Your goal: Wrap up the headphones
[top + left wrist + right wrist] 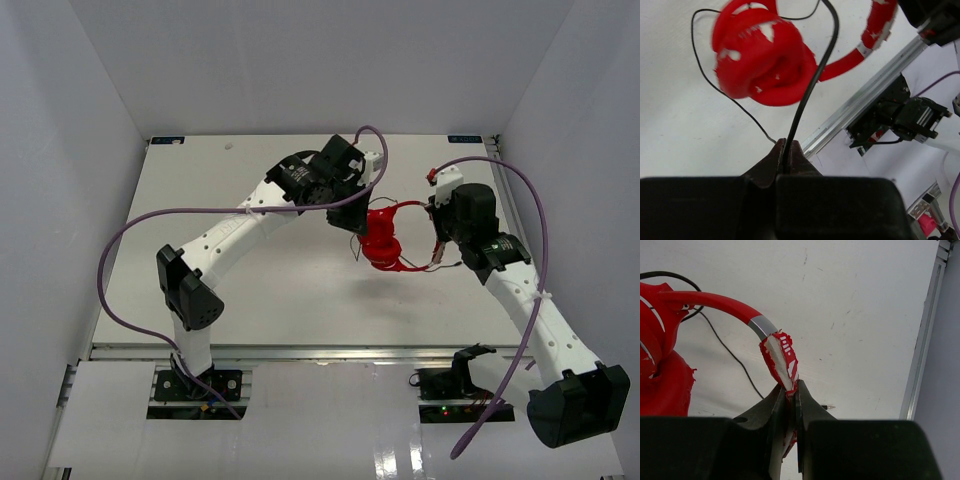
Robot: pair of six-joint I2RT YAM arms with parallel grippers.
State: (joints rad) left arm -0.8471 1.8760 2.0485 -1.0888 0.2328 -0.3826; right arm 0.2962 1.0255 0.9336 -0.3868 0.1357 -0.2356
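Note:
The red headphones (pixel 385 243) hang well above the white table between my two arms, cups folded together. My left gripper (pixel 786 146) is shut on the thin dark cord (pixel 809 87), which runs up past the blurred red cup (pixel 760 60) and loops round it. My right gripper (pixel 789 388) is shut on the torn red-and-white padding of the headband (pixel 781 356), past its silver joint. A red cup (pixel 662 382) shows at the left edge of the right wrist view. The cord's small plug (pixel 828 407) lies on the table beside the right fingers.
An aluminium rail (pixel 921 345) edges the table at the right, with the enclosure wall behind it. Thick purple cables (pixel 130 230) arc over both arms. The right arm's base mount (pixel 900 117) sits beyond the near rail (pixel 855 107).

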